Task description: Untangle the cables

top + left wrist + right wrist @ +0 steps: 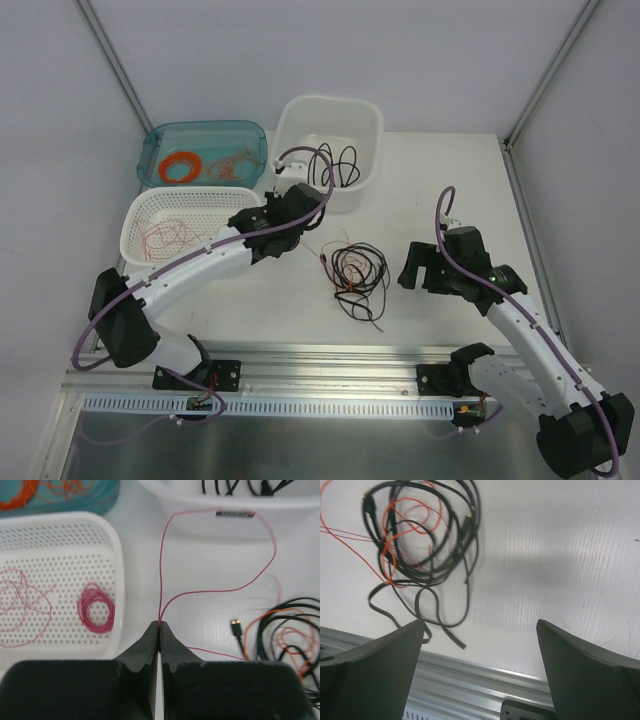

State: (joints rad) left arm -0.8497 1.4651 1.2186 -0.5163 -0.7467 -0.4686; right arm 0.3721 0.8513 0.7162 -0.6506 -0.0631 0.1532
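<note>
- Between the clenched black fingers of the left pincer (159,626), a thin red wire (162,555) is pinched. It rises ahead in a limp loop, then bends back rightward.
- Right of that pincer lie the cables (285,630): glossy black, red and orange strands in loose loops on the ribbed white table (560,540), partly cut off by the frame edge.
- To its left, a perforated white basket (115,555) holds a neat pink coil (96,607).
- The right pincer (480,625) is spread wide, gripping nothing, with the tangle ahead and to its left.
</note>
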